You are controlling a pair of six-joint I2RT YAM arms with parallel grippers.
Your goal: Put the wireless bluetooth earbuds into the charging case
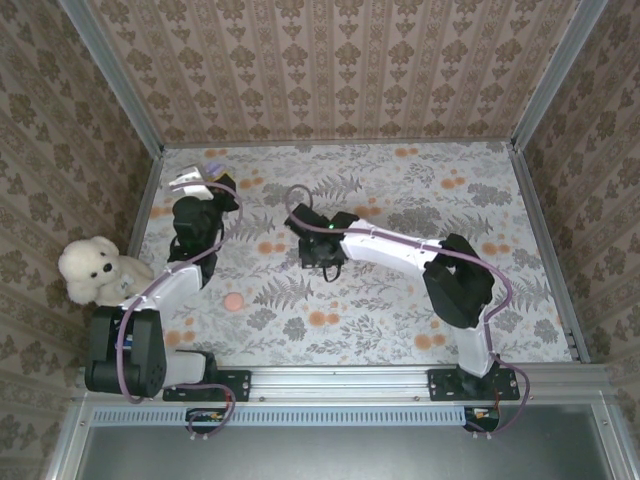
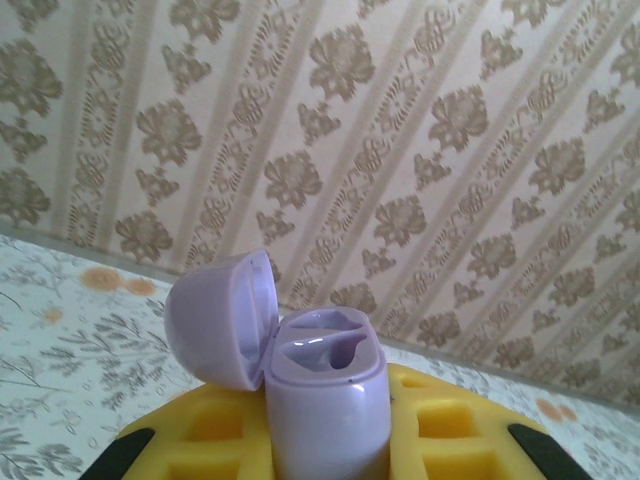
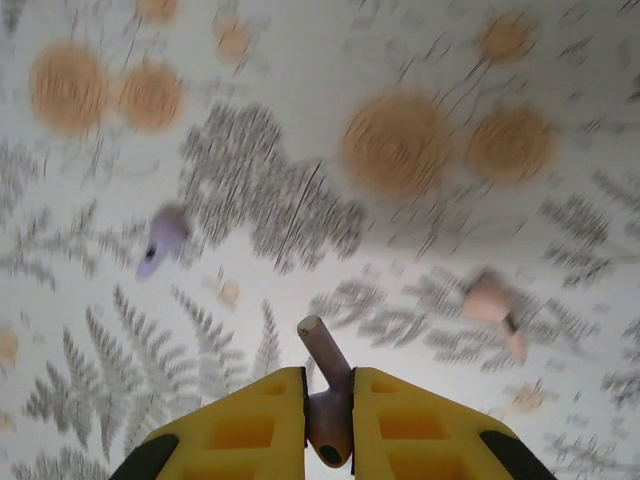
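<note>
At left, the charging case [image 2: 325, 405] is clamped upright in the left gripper [image 2: 325, 445] with its lid [image 2: 220, 320] hinged open. It is judged light, rigid and slick. At right, an earbud [image 3: 322, 350] is pinched by its bulb in the right gripper [image 3: 328, 415], stem free for insertion. A second earbud [image 3: 165, 235], blurred, seems to lie on the table [image 3: 400, 250].

Three earbuds [image 3: 163, 238], one lilac charging case [image 2: 325, 405], one white plush toy [image 1: 92, 268], two robot arms [image 1: 390, 248].
</note>
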